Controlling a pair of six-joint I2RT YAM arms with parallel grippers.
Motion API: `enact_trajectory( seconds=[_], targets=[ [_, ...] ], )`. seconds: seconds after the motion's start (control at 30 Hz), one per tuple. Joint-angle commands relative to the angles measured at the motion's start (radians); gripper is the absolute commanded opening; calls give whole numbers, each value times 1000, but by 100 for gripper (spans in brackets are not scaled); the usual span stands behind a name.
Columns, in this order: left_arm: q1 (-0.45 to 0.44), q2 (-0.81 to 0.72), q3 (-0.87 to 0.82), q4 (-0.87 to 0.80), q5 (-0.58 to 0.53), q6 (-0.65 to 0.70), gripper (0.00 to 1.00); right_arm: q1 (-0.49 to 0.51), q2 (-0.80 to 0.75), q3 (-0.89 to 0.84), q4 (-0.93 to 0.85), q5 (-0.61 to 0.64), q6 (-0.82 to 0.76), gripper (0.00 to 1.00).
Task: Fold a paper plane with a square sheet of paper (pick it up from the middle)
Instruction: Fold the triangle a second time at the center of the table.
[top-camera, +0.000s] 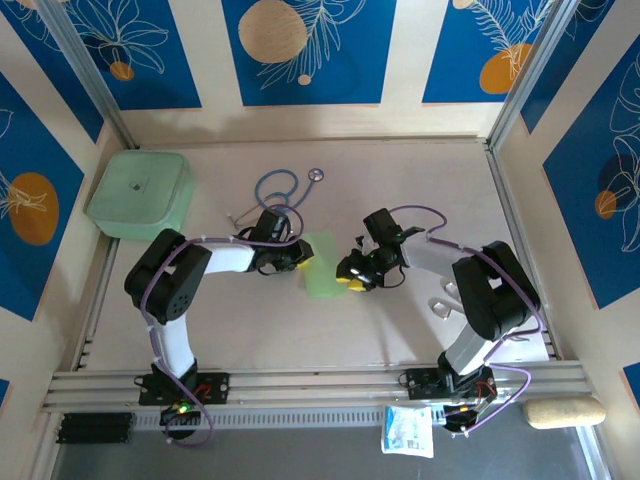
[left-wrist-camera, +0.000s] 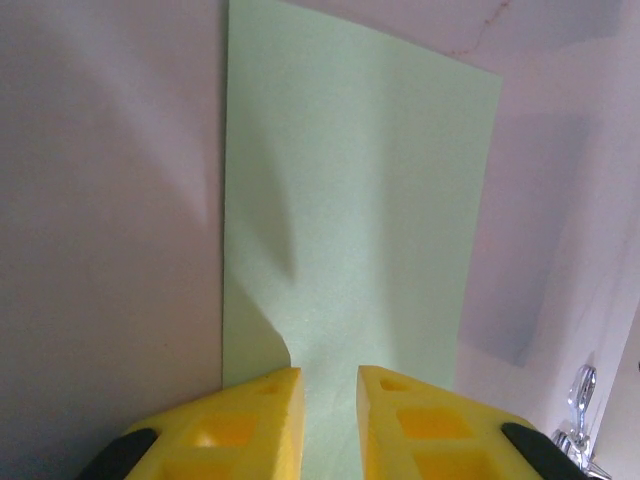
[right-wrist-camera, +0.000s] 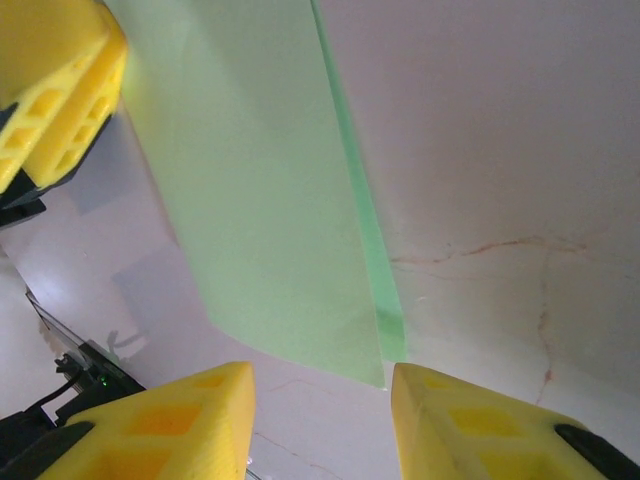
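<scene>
The square sheet of paper (top-camera: 323, 265) lies mid-table as a narrow pale green rectangle, folded over on itself. In the right wrist view the paper (right-wrist-camera: 260, 200) shows a darker green strip of its lower layer along the right edge. My left gripper (top-camera: 300, 258) is at the paper's left end. In the left wrist view the paper (left-wrist-camera: 350, 200) runs into the narrow gap of that gripper (left-wrist-camera: 328, 375) and curls up by the left finger. My right gripper (top-camera: 352, 275) stands open just off the paper's near right corner, nothing in the gap of that gripper (right-wrist-camera: 320, 375).
A thick mint-green box (top-camera: 140, 195) sits at the back left. A blue stethoscope (top-camera: 280, 190) lies behind the left gripper. Metal clips (top-camera: 445, 305) lie by the right arm. A printed packet (top-camera: 407, 430) and a beige pad (top-camera: 563, 411) rest past the front rail.
</scene>
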Motion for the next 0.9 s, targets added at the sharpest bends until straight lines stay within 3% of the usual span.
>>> enact_trajectory(
  seconds=[0.0,0.47,0.87],
  targets=[
    [-10,51,-32,-66,-31,-5,22,3,25,-7,-10,-46,-15,41],
    [-11,49,-33,-65,-28,-8,22,10,67,1,16,-100,-31,40],
    [-9,46,-35,-67,-22,-8,22,-5,41,-23,78,-124,-13,32]
  ],
)
